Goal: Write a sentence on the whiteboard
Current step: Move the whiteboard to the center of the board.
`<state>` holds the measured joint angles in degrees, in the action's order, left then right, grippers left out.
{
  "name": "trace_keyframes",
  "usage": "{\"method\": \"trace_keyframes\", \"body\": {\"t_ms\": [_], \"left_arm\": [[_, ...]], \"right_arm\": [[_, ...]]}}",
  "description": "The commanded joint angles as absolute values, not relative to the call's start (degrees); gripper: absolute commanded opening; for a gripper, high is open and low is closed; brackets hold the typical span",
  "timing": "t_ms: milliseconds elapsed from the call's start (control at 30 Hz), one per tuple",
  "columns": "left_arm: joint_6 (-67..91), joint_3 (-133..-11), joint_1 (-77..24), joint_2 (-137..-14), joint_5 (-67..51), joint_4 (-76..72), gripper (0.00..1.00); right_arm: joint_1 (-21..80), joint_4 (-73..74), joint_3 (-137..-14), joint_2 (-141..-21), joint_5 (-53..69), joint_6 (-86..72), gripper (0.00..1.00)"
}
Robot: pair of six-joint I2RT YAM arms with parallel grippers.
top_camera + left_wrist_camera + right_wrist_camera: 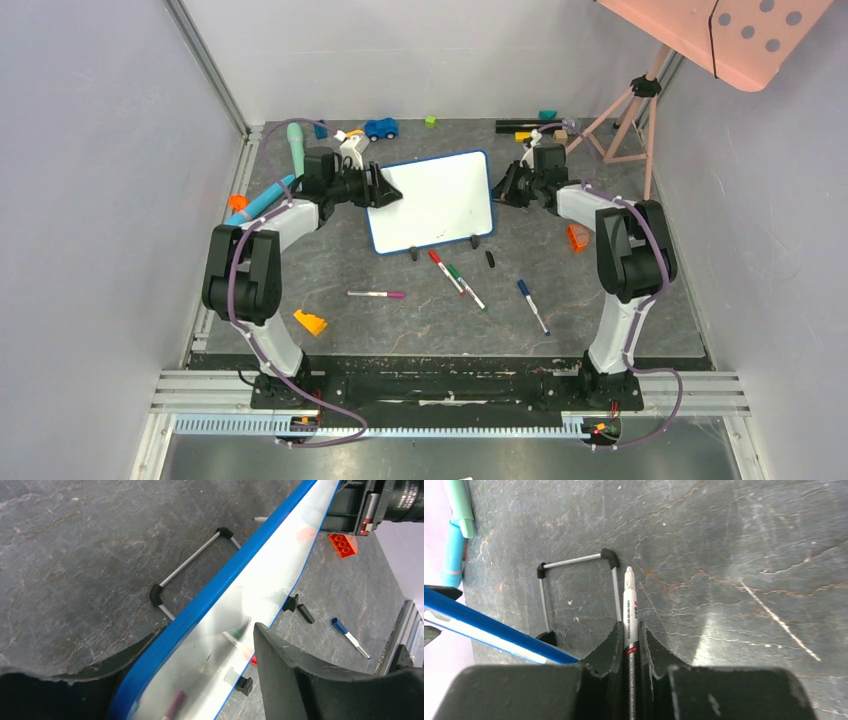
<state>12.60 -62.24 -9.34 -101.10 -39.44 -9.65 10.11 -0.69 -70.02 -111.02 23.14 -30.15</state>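
- Closest to me, four spare pens lie loose on the table in front of the board: a pink marker (377,294), a red marker (438,263), a green marker (467,289) and a blue marker (533,306). I need none of them.
- The whiteboard (432,200) stands mid-table on its two black feet, leaning back on a wire prop (574,560). Its face is blank, so no sentence is on it yet.
- The left gripper (385,190) has the board's left edge between its fingers. One finger is behind the blue frame and the other lies over the white face. From the wrist view I judge it open, not clamped on the board.
- I expect the board to be a light, thin, stiff panel with a glossy, slippery face. Pen pressure could skid it on its feet or rock it back on the prop. The frame edge is the right place to hold it, since that leaves the writing area free.
- The right gripper (630,630) is closed on a marker (630,605). It is uncapped, and its tip pokes out past the fingertips. The tip sits off the board's right edge, near the prop, and is not touching the face.
- The marker's barrel is slim, hard and smooth. I judge it could slide back or twist in the jaws if I press hard, so light strokes suit it.
- Furthest away, small toys lie along the back wall, among them a blue car (381,127).
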Motion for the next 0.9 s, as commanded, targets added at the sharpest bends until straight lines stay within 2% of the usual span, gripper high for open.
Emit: {"method": "trace_keyframes", "body": {"t_ms": [0,233,867], "left_arm": [[13.21,-60.55,-9.35,-97.5,-36.27,-10.04,0.69],[13.6,-59.02,-8.26,-94.98,-36.13,-11.19,0.75],[19.24,-58.46,-10.51,-98.41,-39.2,-17.05,0.73]], "right_arm": [[11.21,-0.89,-70.69,-108.8,24.04,-31.21,0.0],[9.67,-0.11,-70.71,-107.51,21.81,-30.36,0.0],[5.28,-0.16,-67.51,-103.21,21.27,-27.78,0.0]]}}
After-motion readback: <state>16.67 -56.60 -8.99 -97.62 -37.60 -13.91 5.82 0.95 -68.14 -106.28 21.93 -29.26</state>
